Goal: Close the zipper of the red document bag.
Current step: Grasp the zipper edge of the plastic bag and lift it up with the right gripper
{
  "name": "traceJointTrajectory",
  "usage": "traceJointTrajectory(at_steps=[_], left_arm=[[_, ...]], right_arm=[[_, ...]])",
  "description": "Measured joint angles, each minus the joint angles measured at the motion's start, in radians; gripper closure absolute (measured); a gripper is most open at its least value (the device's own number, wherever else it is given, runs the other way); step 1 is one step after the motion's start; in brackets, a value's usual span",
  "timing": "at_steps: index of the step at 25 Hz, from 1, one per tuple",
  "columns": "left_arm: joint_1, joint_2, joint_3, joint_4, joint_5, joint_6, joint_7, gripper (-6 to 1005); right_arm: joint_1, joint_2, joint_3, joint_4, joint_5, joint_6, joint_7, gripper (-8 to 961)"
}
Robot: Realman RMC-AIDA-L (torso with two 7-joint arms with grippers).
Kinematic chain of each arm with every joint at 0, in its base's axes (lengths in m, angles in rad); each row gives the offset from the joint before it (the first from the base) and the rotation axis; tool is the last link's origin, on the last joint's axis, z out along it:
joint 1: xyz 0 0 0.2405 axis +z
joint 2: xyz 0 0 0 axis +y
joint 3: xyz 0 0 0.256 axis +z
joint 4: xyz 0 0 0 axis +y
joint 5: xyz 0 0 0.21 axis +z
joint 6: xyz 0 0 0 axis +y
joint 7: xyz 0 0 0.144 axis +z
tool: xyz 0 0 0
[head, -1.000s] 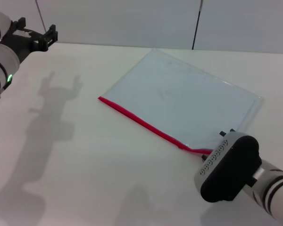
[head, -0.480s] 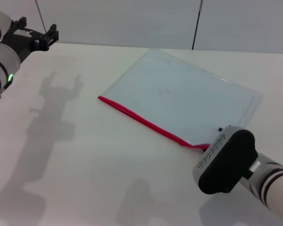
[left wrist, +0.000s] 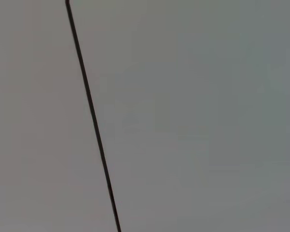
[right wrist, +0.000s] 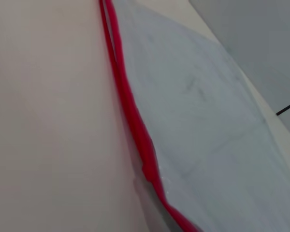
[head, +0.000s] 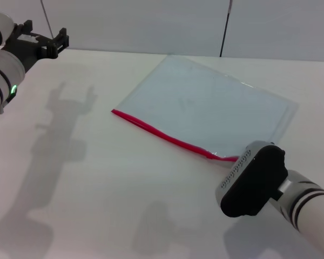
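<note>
The red document bag (head: 210,105) lies flat on the white table, a translucent pale-blue pouch. Its zipper (head: 162,135) is a red strip along the near long edge. My right gripper (head: 252,179) sits over the zipper's near-right end, and its dark housing hides that end and the slider. In the right wrist view the zipper (right wrist: 130,111) runs beside the bag (right wrist: 208,121) and splits into two red strips farther along. My left gripper (head: 43,35) is parked high at the far left, open and holding nothing.
The white table (head: 97,189) stretches to the left and in front of the bag. A grey wall with a dark cable (head: 225,27) stands behind. The left wrist view shows only wall and a cable (left wrist: 92,116).
My right arm has moved leftward along the zipper's end, and the bag has shifted slightly left with it. The left arm has not moved.
</note>
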State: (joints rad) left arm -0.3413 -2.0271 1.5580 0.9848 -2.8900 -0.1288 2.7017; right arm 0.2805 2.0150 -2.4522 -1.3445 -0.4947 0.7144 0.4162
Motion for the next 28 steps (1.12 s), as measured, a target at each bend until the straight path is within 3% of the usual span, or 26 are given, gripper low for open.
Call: traceJointTrajectory(at_steps=[13, 24, 28], left_arm=[[-0.001, 0.001, 0.002, 0.000, 0.000, 0.005, -0.017, 192], [0.004, 0.007, 0.046, 0.007, 0.002, 0.004, -0.085, 192], [0.012, 0.029, 0.086, 0.010, 0.003, -0.034, -0.175, 192]], right_arm=[[0.002, 0.007, 0.009, -0.014, -0.054, 0.050, 0.016, 738], [-0.007, 0.003, 0.058, -0.089, -0.056, 0.039, 0.017, 784], [-0.009, 0.000, 0.088, -0.125, -0.056, 0.010, 0.017, 822]])
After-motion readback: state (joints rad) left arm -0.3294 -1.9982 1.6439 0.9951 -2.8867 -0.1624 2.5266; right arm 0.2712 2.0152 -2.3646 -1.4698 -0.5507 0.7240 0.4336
